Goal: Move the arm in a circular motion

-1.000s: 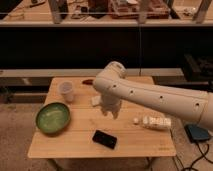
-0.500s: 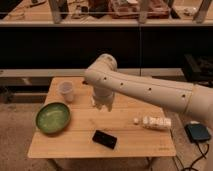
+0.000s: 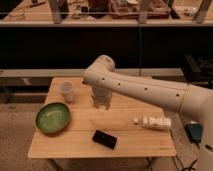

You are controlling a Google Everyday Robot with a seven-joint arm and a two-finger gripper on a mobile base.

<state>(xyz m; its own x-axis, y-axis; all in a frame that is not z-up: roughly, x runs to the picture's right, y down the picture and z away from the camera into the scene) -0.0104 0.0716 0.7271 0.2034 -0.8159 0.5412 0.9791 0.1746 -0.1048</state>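
Note:
My thick cream-white arm reaches in from the right edge across the wooden table. Its bulbous joint is above the table's back middle. The gripper hangs down from that joint, well above the tabletop, to the right of a clear plastic cup. It holds nothing that I can see.
A green bowl sits at the table's left. A black phone-like slab lies near the front middle. A white bottle lies on its side at the right, under the arm. Dark shelving stands behind the table.
The arm's joint and gripper have swung to the left and a little toward the back of the table. The table items have not moved.

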